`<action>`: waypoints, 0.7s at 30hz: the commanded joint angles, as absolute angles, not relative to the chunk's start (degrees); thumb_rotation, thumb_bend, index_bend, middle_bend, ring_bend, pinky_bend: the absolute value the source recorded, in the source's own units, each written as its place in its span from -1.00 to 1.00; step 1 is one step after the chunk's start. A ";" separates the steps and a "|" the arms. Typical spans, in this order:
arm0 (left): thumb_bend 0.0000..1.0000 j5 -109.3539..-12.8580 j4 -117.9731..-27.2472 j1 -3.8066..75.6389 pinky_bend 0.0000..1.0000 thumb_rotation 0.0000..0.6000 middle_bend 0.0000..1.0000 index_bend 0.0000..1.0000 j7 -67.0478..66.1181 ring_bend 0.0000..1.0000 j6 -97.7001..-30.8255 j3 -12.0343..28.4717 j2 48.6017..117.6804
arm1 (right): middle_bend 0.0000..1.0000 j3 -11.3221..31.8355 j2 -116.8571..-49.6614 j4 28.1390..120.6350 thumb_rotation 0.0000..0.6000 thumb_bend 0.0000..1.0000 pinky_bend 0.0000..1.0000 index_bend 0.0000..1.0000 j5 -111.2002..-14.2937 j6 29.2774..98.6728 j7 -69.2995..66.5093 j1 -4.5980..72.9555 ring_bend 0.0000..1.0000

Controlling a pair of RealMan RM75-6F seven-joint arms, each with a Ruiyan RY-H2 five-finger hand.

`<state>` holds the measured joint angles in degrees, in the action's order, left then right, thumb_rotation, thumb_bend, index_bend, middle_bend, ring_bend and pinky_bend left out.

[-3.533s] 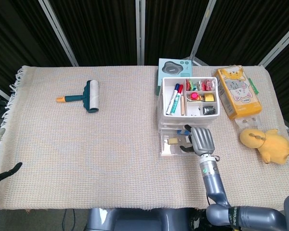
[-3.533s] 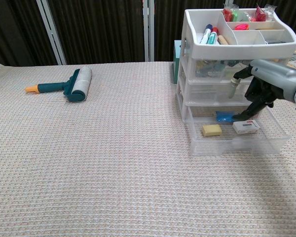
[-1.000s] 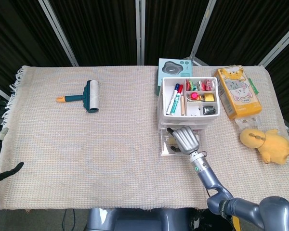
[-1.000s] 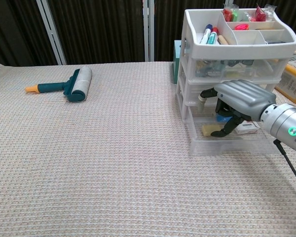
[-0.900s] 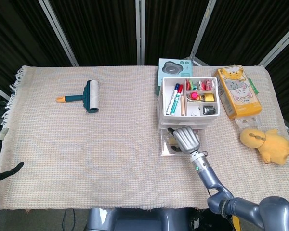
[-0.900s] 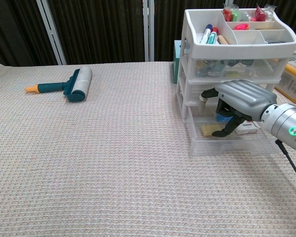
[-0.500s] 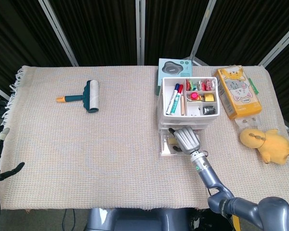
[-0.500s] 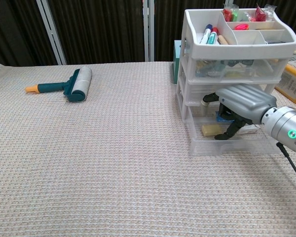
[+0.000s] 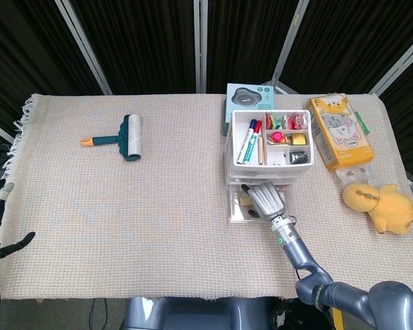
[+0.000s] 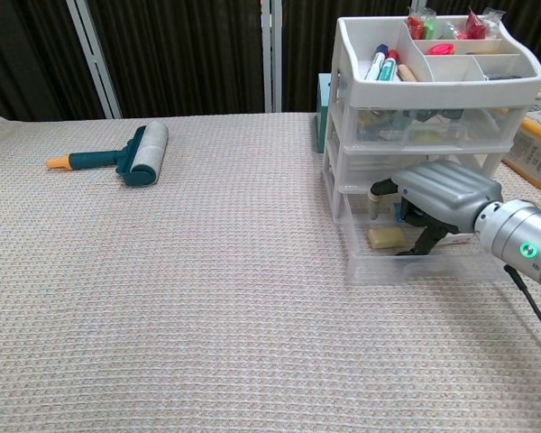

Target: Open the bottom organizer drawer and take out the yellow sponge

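The white three-drawer organizer (image 10: 433,135) stands at the right, with its clear bottom drawer (image 10: 433,266) pulled out toward me. The yellow sponge (image 10: 385,236) lies flat on the drawer floor at its left end. My right hand (image 10: 442,200) reaches down into the drawer just right of the sponge. Its thumb is beside the sponge and a pale-tipped finger is behind it, and I see no firm grip. In the head view the right hand (image 9: 267,199) covers most of the drawer. My left hand (image 9: 1,237) hangs at the table's near left edge, fingers apart, holding nothing.
A teal lint roller (image 10: 131,153) lies far left at the back. A blue item (image 10: 402,215) sits in the drawer behind my hand. A teal box (image 9: 248,96) stands behind the organizer, and an orange cat box (image 9: 339,130) and a yellow plush (image 9: 384,205) are to its right.
My right hand moved down and slightly left and dipped in beside the sponge. The sponge lies where it was. The left hand barely moved.
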<state>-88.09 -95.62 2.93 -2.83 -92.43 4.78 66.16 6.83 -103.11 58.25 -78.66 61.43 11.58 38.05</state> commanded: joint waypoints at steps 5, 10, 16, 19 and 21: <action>-0.86 -88.13 -95.67 2.92 -1.00 1.00 -1.00 -1.00 -2.84 -1.00 -92.42 4.73 66.15 | 1.00 7.09 -103.27 57.90 1.00 -0.77 0.43 -0.12 -78.31 60.55 12.41 38.15 0.94; -0.86 -88.19 -95.69 2.94 -1.00 1.00 -1.00 -1.00 -2.85 -1.00 -92.39 4.70 66.13 | 1.00 7.08 -103.41 57.94 1.00 -0.77 0.43 -0.11 -78.58 60.50 12.38 38.14 0.94; -0.86 -88.26 -95.68 2.88 -1.00 1.00 -1.00 -1.00 -2.65 -1.00 -92.51 4.66 66.08 | 1.00 6.95 -103.52 57.60 1.00 -0.75 0.42 -0.13 -78.47 59.83 13.21 38.13 0.94; -0.86 -88.27 -95.66 2.89 -1.00 1.00 -1.00 -1.00 -2.65 -1.00 -92.48 4.65 66.07 | 1.00 7.01 -103.58 57.56 1.00 -0.71 0.42 -0.10 -78.45 59.71 13.39 38.09 0.94; -0.86 -88.30 -95.69 2.90 -1.00 1.00 -1.00 -1.00 -2.62 -1.00 -92.50 4.65 66.07 | 1.00 7.05 -103.64 57.51 1.00 -0.69 0.42 -0.09 -78.51 59.64 13.36 38.10 0.94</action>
<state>-88.30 -95.69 2.89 -2.62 -92.51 4.65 66.07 7.04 -103.63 57.52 -78.51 59.65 13.36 38.10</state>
